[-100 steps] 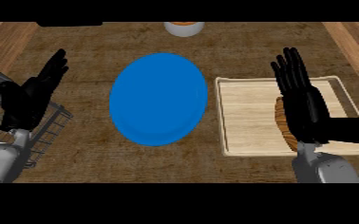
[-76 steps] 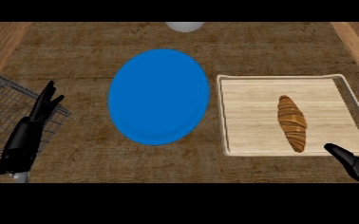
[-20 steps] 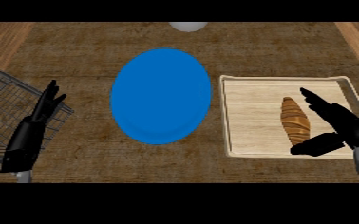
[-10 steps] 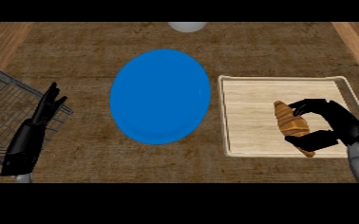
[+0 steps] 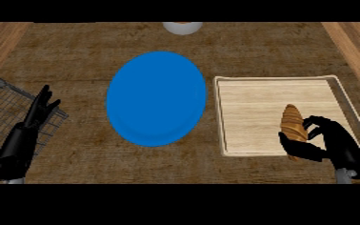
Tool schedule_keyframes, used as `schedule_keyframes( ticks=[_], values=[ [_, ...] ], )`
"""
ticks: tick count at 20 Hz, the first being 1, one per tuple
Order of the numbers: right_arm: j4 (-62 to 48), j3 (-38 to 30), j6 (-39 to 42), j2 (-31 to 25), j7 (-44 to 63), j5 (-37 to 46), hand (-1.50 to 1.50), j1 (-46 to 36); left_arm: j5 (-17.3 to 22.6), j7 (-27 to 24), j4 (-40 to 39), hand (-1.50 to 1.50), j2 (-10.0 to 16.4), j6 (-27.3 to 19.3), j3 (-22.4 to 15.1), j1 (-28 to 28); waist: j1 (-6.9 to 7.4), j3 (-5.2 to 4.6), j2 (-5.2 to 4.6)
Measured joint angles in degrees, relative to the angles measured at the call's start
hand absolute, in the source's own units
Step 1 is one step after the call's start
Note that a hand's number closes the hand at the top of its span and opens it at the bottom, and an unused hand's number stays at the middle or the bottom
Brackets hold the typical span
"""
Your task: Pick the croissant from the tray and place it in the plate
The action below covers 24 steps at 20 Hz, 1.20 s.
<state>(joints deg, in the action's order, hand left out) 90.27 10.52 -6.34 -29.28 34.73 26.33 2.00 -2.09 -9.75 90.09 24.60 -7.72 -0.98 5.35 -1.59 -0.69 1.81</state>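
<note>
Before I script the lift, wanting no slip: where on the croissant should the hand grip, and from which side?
Probably across its narrow width, near the middle, from the right. The croissant lies flat on the tray, long axis pointing away from the robot, so thumb and fingers span the short way. The right hand curls round its near half from that side.

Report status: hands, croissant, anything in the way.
Right hand curled round croissant, over the tray. Left hand open, resting at left by wire basket. Nothing between tray and blue plate.
</note>
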Motion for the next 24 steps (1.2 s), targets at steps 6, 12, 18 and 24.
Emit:
schedule_keyframes(
  ticks=[6,12,18,24],
  values=[
    [11.6,4.7,-7.3,0.4,15.0,17.4,1.50,6.6,-0.2,-0.3,0.2,0.00,-0.5,-0.5,0.3,0.9,-0.76,0.58,-0.39],
    [27.6,8.6,-6.6,0.5,23.7,34.8,1.50,9.3,-0.3,-0.3,0.3,0.00,-0.3,-0.1,0.6,0.9,-0.71,0.84,-0.58],
    [41.8,17.1,-2.1,3.6,25.3,48.0,1.50,5.9,-0.7,0.1,0.0,0.00,-0.7,0.2,0.0,-0.4,0.44,0.92,-0.92],
    [43.8,27.1,6.9,13.5,26.4,55.6,1.50,-5.0,-1.3,0.2,-0.6,0.00,-1.2,0.9,-0.7,-2.0,1.91,0.85,-1.29]
  ],
)
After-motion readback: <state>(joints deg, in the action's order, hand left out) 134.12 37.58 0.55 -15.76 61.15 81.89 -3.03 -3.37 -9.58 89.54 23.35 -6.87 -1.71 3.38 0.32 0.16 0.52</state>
